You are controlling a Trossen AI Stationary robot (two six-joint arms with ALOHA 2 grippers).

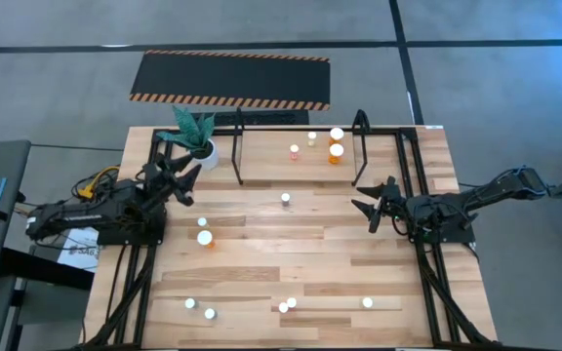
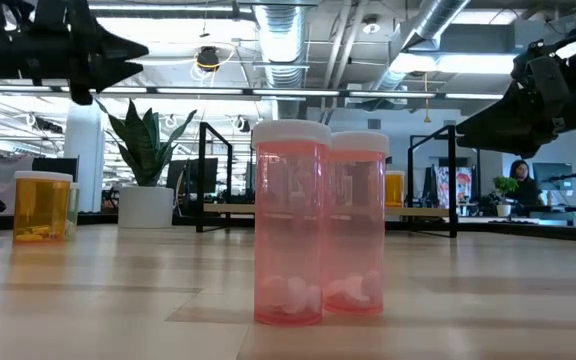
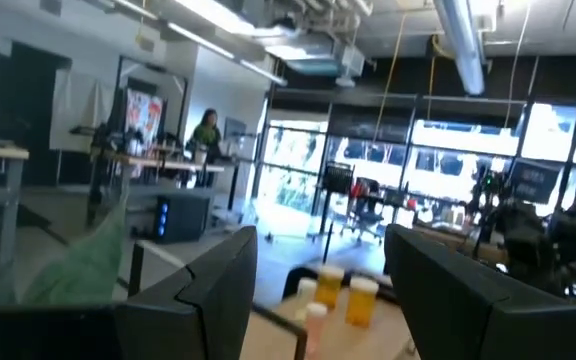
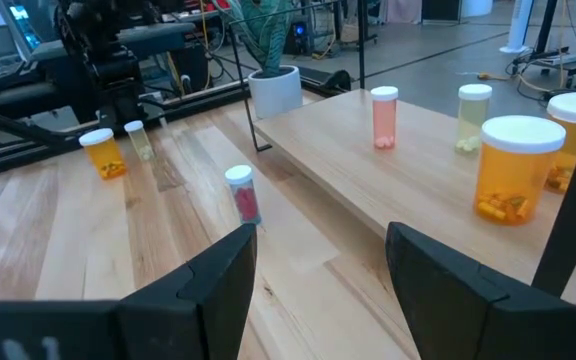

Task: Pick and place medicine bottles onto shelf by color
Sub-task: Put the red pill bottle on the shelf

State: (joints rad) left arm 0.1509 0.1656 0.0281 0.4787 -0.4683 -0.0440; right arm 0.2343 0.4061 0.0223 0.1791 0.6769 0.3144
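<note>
Pale planked wood table (image 1: 261, 273). Thin black tube shelf (image 1: 237, 146) along the far edge, its platform carrying four bottles: two larger orange ones (image 4: 513, 170), one pink (image 4: 384, 117), one greenish (image 4: 473, 117). Translucent plastic cylinders, white caps; white pills lie in the two pink bottles (image 2: 290, 225) nearest the low camera. Other bottles scattered over the table. Left gripper (image 1: 185, 178) near a white potted plant (image 1: 199, 141), jaws apart, empty. Right gripper (image 1: 371, 206) likewise apart, empty, above the table.

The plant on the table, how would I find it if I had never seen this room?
Look at the wooden table from above and go to its far left corner, beside the black shelf frame. There stands a white pot with long green pointed leaves, the only leafy thing among the little capped bottles.
</note>
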